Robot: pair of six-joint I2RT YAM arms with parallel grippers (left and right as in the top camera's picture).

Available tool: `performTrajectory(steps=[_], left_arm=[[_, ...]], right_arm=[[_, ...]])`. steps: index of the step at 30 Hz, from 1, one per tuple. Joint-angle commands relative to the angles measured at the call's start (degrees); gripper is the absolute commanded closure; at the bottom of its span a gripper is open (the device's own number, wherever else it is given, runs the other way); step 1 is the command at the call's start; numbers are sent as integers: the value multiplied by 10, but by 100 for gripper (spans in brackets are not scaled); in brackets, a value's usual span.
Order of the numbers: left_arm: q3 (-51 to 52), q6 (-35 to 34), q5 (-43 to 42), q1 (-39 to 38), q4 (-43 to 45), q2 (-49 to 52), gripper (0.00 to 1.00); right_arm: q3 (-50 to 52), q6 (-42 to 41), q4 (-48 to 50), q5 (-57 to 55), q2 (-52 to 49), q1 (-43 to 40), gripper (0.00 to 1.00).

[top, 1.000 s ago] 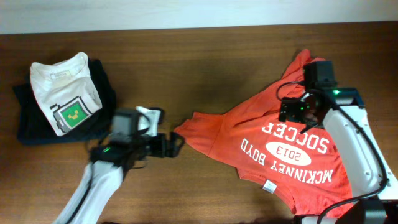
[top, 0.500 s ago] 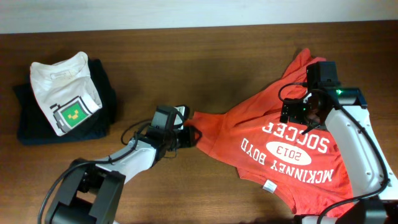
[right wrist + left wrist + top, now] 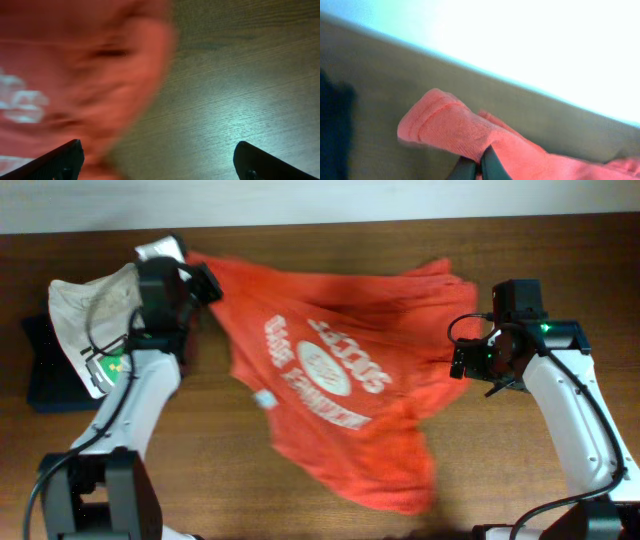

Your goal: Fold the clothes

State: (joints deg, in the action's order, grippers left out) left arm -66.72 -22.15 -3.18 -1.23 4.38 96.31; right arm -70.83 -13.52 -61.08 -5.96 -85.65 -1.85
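Step judged: spreading-out, ahead of first fold. Red-orange T-shirt (image 3: 330, 420) stretched across table (image 3: 400, 250) centre, blurred, lettering up, not flat. Left gripper (image 3: 205, 280) clamped tight, shirt edge pinched, beside white T-shirt (image 3: 85, 310). Right gripper (image 3: 462, 362) gaped wide, nothing held. Next: cloth to be laid flat, opposite edge to be gripped.

Left arm stretched toward the far left, its pincer (image 3: 204, 281) clamped on the T-shirt (image 3: 330, 420); right pincer (image 3: 465, 361) spread wide.
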Motion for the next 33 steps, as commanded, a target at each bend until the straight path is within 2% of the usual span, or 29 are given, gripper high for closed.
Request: performTrajectory(steps=[1,3,8,11,14,15,20,24,25,26,27,28,30,33], left_arm=[[-64,26,4,18,-94,-21,1],[-65,25,-5,18,-214,-20,1],[-62,21,-47,11,-579,-14,1],[-45,21,-83,1,-678,-14,1],[1,21,-95,-19,-693,-14,7],[17,20,-96,-25,-684,-14,16],[138,-21,-97,-64,-576,-14,28],[188,-20,-88,-80,-504,-14,30],[198,-20,-74,-80,-479,-14,34],[202,-20,-62,-80,-465,-14,44],[202,-20,-46,-80,-458,-14,66],[198,-24,4,-76,-448,-14,97],[164,-27,61,-51,-449,-14,100],[91,-26,71,2,-466,-14,100]], right_arm=[[-6,-3,0,0,9,-2,1],[-6,-3,-1,-1,9,-2,1],[-6,-3,-1,-1,9,-2,1],[-6,-3,-1,-1,9,-2,1],[-6,-3,-1,-1,9,-2,1],[-6,-3,-2,-1,9,-2,1],[-6,-3,-5,-1,9,-2,1],[-6,-3,-5,-1,9,-2,1],[-6,-3,-5,-1,9,-2,1],[-6,-3,-5,-1,9,-2,1],[-6,-3,-5,-1,9,-2,1],[-6,-3,-5,-1,9,-2,1],[-6,-3,-5,-1,9,-2,1],[-6,-3,-4,-1,9,-2,1]])
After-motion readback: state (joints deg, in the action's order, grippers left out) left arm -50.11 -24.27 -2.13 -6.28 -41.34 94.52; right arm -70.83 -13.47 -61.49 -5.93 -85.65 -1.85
